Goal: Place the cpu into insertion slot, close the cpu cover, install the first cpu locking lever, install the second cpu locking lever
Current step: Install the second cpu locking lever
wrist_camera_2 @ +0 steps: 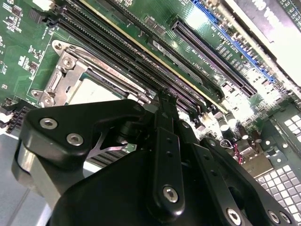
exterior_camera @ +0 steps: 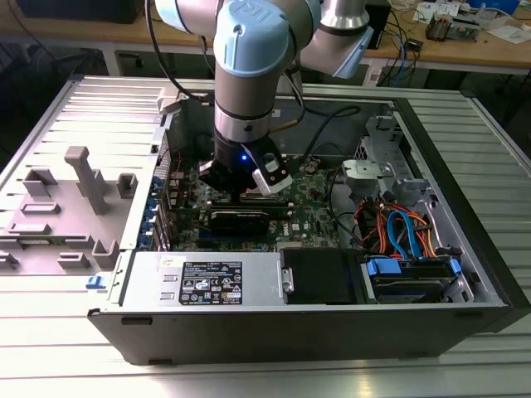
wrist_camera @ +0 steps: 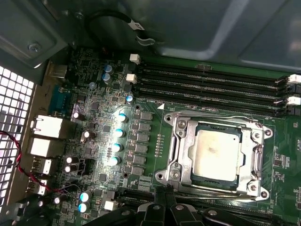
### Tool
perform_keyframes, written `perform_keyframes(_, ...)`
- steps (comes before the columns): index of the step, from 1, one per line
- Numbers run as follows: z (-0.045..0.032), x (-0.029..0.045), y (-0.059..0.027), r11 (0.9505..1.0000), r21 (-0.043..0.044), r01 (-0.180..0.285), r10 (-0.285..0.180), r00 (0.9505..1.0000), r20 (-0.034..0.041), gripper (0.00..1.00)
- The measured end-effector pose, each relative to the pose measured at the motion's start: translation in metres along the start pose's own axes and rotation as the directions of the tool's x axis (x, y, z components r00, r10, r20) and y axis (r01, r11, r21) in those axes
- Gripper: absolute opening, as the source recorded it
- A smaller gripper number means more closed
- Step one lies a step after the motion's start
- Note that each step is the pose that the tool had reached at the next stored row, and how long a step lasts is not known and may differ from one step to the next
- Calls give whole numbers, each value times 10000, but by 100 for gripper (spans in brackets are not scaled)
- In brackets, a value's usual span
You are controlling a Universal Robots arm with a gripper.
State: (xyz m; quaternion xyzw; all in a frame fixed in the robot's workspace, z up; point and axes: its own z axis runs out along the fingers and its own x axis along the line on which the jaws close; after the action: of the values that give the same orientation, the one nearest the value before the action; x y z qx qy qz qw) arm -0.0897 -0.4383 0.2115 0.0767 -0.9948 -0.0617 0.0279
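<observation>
An open computer case [exterior_camera: 465,240] lies on its side on a ribbed metal table [exterior_camera: 50,348], seen from above in the exterior view. At about nine o'clock from the case, a grey plastic fixture [exterior_camera: 79,186] with upright posts rests on the tabletop. Near the middle, the robot arm [exterior_camera: 249,75], grey with pale blue joint caps, reaches straight down into the case, and its gripper [exterior_camera: 245,195] sits low over the green motherboard [exterior_camera: 315,224]. At about four o'clock from the arm, a bundle of orange and blue cables [exterior_camera: 406,232] lies beside the drive bay.

In the first wrist view, round capacitors [wrist_camera: 117,141] run in a column on the motherboard. At three o'clock from them sits the insertion slot [wrist_camera: 173,160], a square socket with a silvery rim. The cpu [wrist_camera: 218,153], dull silver, lies flat inside it, and the cpu cover [wrist_camera: 251,188] is closed down around the chip as a metal frame. At twelve o'clock from the socket run long black memory slots [wrist_camera: 211,82].

The gripper's fingers [wrist_camera: 160,200] are pressed together, pinching nothing, with their tips just beside the socket's edge at about eight o'clock. In the second wrist view the closed fingers [wrist_camera_2: 165,141] stand in front of the socket and partly hide it.
</observation>
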Motion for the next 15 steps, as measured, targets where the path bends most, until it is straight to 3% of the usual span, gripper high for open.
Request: perform_keyframes(15, 37, 18, 34, 10000, -63, 5, -5, 10000, 9, 11)
